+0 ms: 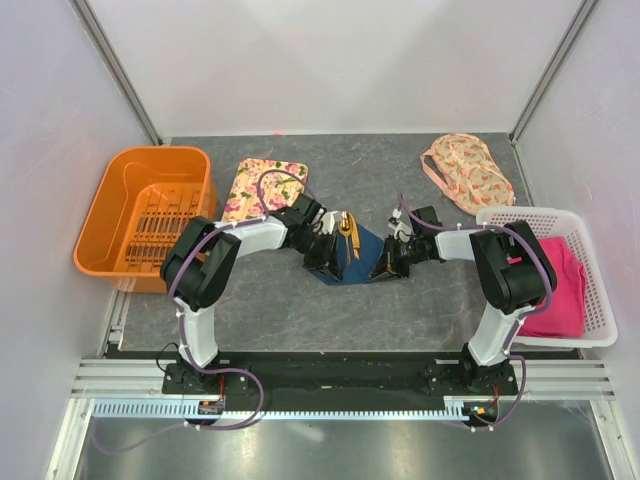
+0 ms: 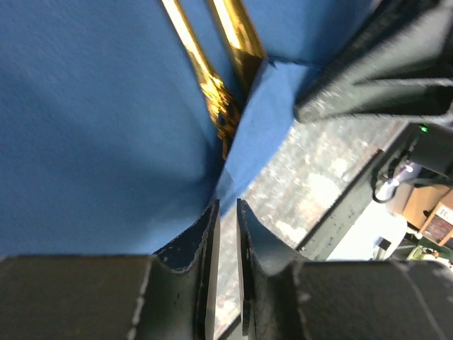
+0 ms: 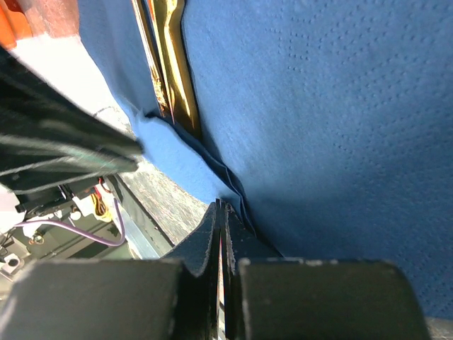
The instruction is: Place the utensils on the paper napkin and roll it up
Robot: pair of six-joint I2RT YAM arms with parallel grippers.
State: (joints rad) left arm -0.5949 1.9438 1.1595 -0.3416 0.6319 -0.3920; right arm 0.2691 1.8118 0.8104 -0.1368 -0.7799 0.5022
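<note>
On the grey marbled tabletop [image 1: 300, 320], seen from above, an orange plastic slatted basket [image 1: 145, 215] is found at the nine o'clock edge. A floral-patterned rectangular tray [image 1: 262, 185] lies just beside it, toward eleven o'clock from the centre.

The left claw [image 1: 325, 255] is lowered at the nine o'clock side of the navy-blue paper napkin [image 1: 362, 250], which is spread near the middle of the tabletop. In the left wrist view the left claw [image 2: 226, 205] is seen with its jaws narrow, a slim slit between them. A raised fold of the napkin [image 2: 92, 127] runs down to the fingertips [image 2: 209, 219] (whether it is pinched cannot be told).

The slim gold-coloured metal utensils [image 1: 348, 230] are laid on the napkin, pointing toward twelve o'clock and jutting past its far edge. Close up, the utensils [image 2: 205, 78] are partly covered by the lifted fold.

The right claw [image 1: 390, 262] is set at the napkin's three o'clock side. In the right wrist view the right claw [image 3: 221, 205] is closed tight on the napkin's [image 3: 325, 120] creased edge, with the utensils [image 3: 170, 64] lying toward eleven o'clock.

A pink floral cloth bag [image 1: 468, 172] lies at one o'clock, and a white plastic lattice basket [image 1: 520, 215] holding a pink cloth [image 1: 562, 285] at three o'clock.
</note>
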